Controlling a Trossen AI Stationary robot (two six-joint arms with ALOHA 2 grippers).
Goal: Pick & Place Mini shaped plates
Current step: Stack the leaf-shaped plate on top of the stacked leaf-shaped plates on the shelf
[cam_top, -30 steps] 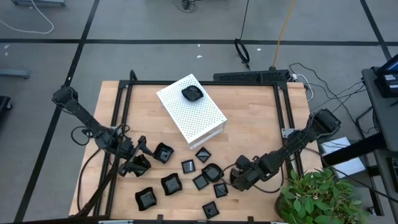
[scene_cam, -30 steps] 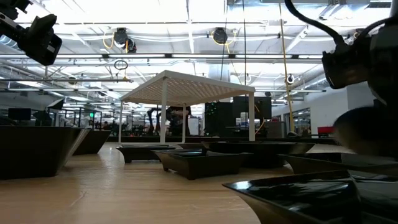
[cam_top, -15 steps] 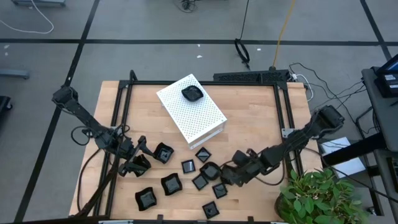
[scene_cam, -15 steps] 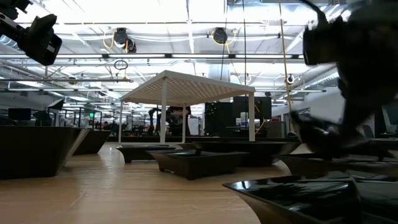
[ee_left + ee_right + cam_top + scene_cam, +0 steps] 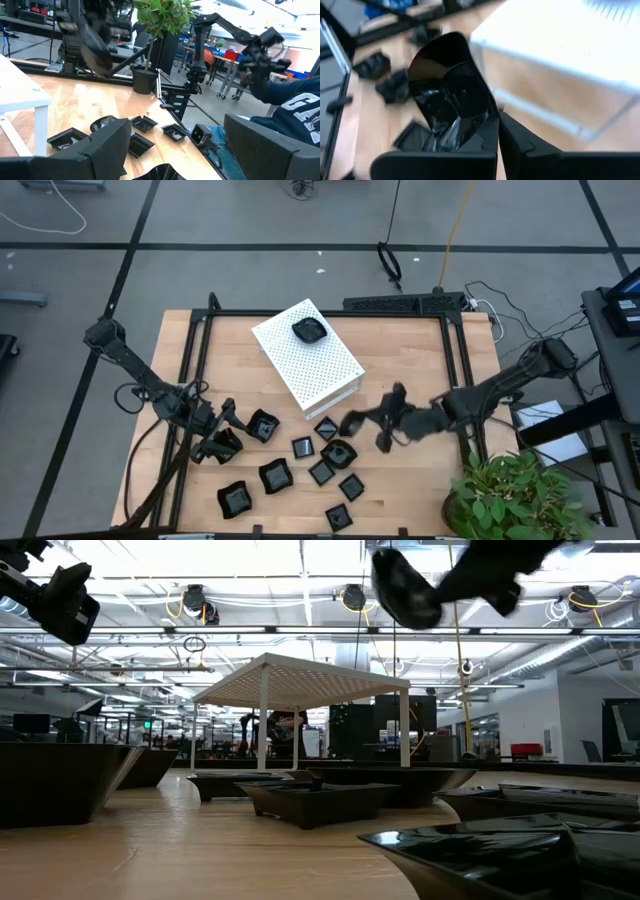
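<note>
Twelve mini shaped plates (image 5: 262, 425) show in the high view: ten on the desk (image 5: 410, 370), one on the single white perforated box (image 5: 306, 358), one in the right gripper (image 5: 362, 423). Two grippers; the left gripper (image 5: 225, 442) waits above the plates.

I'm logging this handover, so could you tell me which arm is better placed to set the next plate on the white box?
The right. Its gripper is lifted, holding a plate close to the box. The left gripper is held above the plates, farther away.

one plate (image 5: 309, 330) on box (image 5: 320, 370), others in front
</note>
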